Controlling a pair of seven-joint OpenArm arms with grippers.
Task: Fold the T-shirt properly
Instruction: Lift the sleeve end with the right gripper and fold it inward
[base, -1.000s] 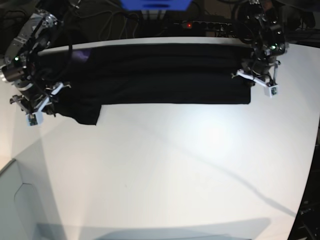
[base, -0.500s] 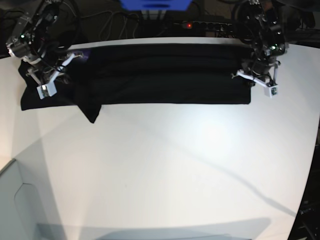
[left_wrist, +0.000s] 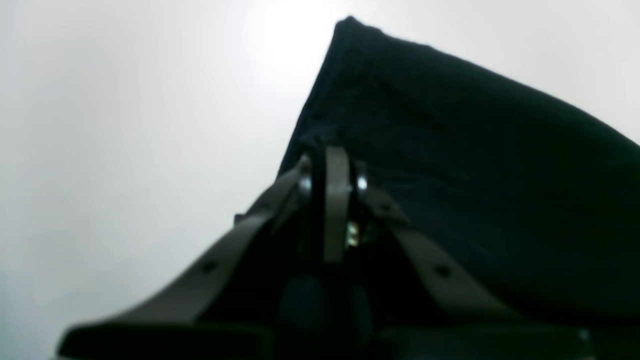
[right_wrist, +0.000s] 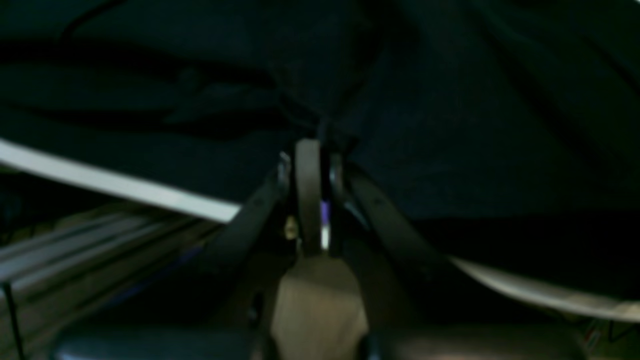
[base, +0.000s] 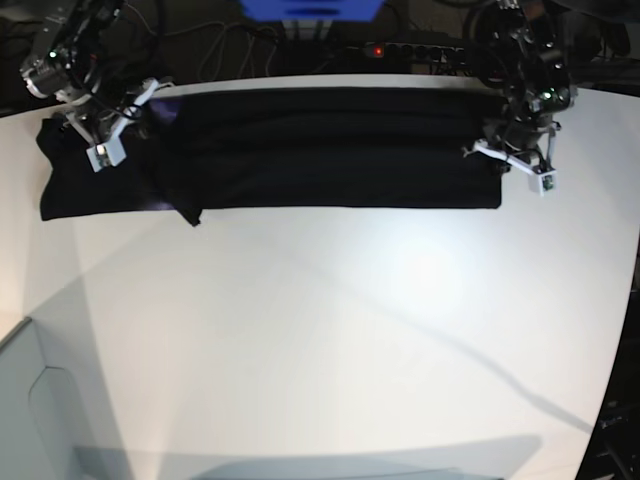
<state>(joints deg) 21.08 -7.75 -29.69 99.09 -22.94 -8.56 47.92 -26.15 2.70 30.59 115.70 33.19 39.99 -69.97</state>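
1. Two arms meet you in the base view: the T-shirt (base: 320, 150) lies as a long black band along the far edge of the white table (base: 330, 330).
2. Your left wrist view shows the left gripper (left_wrist: 332, 165) clenched on the T-shirt's corner.
3. Your right wrist view shows the right gripper (right_wrist: 310, 155) pinching the T-shirt's cloth by the table's edge.
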